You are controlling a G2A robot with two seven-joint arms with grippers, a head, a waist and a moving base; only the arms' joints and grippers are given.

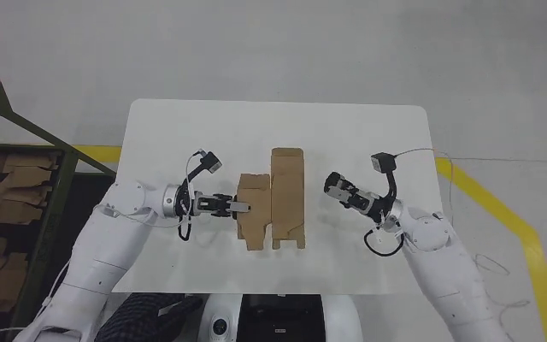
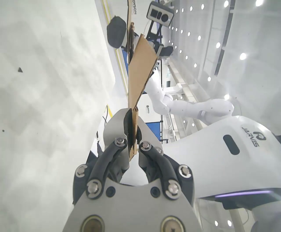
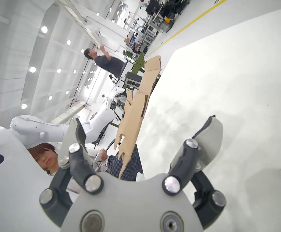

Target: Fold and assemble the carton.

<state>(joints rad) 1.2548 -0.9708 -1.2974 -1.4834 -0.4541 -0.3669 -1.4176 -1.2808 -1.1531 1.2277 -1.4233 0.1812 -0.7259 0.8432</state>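
Above table (image 1: 359,128): carton (image 1: 287,198) | left gripper (image 1: 242,207) clamps its edge | right gripper (image 1: 330,185) released

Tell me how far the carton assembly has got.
Done: little that shows. The carton is held mostly flat above the table, with no box shape yet. In hand: the left gripper is shut on the carton's nearest edge panel, and the right gripper is open beside the opposite side, not touching it. Left: folding the panels up and closing the flaps.

No printed lettering shows on the carton (image 2: 139,72).
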